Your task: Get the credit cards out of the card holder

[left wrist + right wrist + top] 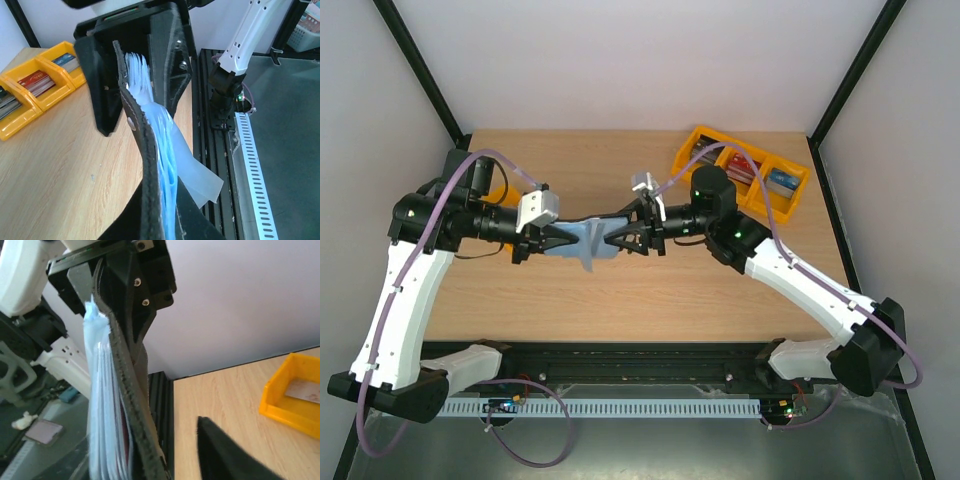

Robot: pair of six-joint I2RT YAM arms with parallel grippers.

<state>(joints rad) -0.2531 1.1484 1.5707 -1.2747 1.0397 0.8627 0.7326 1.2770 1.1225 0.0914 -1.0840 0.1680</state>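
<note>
The card holder (582,243) hangs in the air over the middle of the table, stretched between both grippers, its black cover (145,150) edge-on and its pale blue clear pockets (167,160) fanned out. My left gripper (165,222) is shut on one end of it, cover and pockets together. At the other end my right gripper (623,238) stands open astride the holder. One of its fingers (225,455) is well apart from the cover (132,405); the other is beside the pockets (102,405). The credit cards are hidden inside, except for a thin reddish edge (122,440) between pockets.
A yellow tray (790,205) with compartments of stacked dark, red and blue cards sits at the table's far right corner, also visible as the yellow tray (15,122) and the yellow tray (280,412). Another yellow piece (498,192) shows behind the left arm. A black rail (640,362) runs along the near edge.
</note>
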